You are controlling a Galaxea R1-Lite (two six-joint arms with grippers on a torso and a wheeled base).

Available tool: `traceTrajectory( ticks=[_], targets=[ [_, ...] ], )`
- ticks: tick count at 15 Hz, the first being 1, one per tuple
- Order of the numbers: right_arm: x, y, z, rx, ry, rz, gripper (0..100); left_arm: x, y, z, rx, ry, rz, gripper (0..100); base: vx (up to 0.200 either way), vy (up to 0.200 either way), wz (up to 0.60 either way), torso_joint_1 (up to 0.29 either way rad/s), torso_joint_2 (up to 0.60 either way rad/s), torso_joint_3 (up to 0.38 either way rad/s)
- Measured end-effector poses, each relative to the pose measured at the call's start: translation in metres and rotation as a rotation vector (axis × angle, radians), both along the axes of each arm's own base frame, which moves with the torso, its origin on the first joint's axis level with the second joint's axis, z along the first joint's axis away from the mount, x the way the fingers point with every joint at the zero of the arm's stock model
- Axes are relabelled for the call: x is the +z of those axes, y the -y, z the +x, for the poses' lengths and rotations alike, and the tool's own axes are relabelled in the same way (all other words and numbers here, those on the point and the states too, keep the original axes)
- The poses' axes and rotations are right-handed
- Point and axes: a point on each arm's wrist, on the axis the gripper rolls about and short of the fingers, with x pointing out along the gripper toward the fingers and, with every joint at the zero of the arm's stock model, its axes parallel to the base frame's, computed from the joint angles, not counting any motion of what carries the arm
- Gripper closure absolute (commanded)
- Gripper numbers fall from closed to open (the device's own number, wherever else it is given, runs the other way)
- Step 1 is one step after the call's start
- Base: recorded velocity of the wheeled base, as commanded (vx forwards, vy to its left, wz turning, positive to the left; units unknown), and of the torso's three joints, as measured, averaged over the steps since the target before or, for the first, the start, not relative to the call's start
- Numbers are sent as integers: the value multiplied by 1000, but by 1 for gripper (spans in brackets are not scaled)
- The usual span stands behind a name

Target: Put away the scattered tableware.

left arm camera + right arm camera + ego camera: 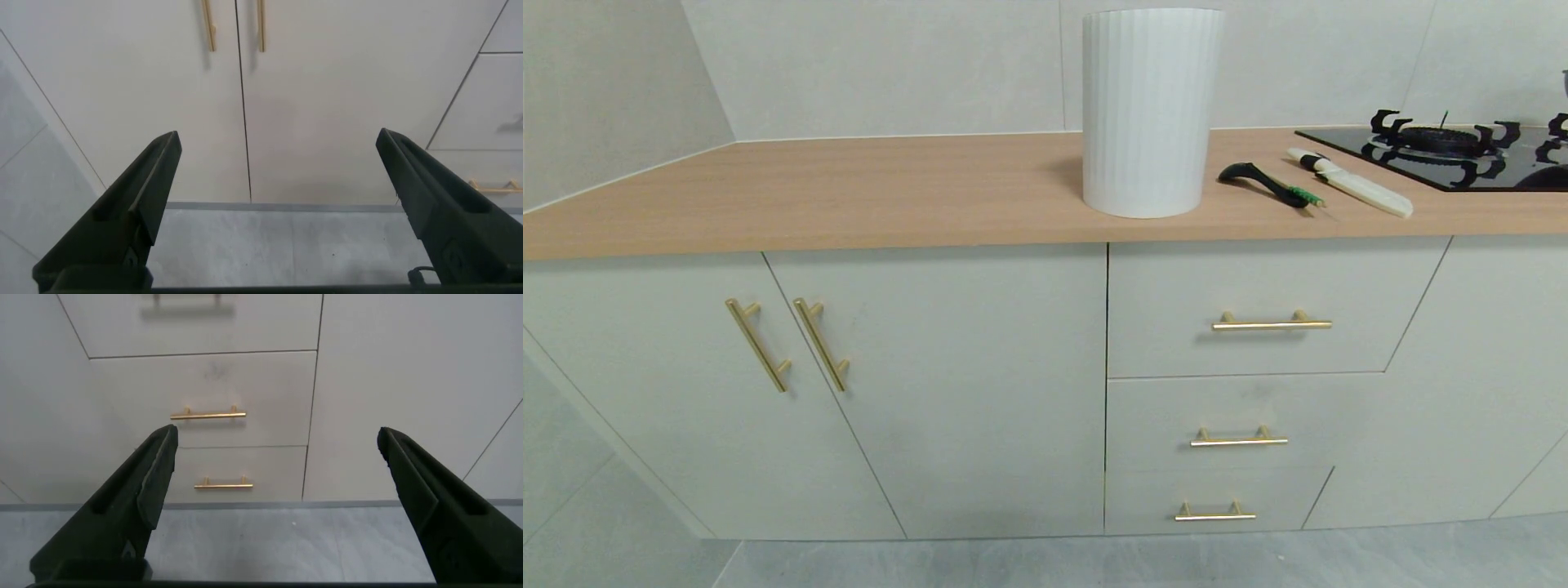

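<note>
On the wooden countertop (849, 196) stands a tall white ribbed container (1147, 110). To its right lie a black-handled tool with a green tip (1270, 185) and a white knife with a black band (1349, 181). My left gripper (278, 151) hangs open low in front of the double cabinet doors (245, 98), holding nothing. My right gripper (278, 445) is open too, low before the lower drawers (208, 408), also with nothing in it.
A black gas hob (1454, 151) sits at the counter's right end. Below are two cabinet doors with gold handles (788, 343) and three drawers with gold handles (1270, 324). Grey floor tiles (1094, 563) run along the cabinet base.
</note>
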Motion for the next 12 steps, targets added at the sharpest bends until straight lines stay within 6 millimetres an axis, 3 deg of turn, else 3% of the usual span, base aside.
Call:
traceTrajectory(
  ticks=[3,6,12],
  targets=[
    [28,0,-6,48,25,44,0,0,0,0,0,1,0,0,0,0,0,0,0,0],
    [38,0,4,166,-95,21,0,0,0,0,0,0,0,0,0,0,0,0,0,0],
    [63,-10,61,291,-378,-74,0,0,0,0,1,0,0,0,0,0,0,0,0,0]
  ],
)
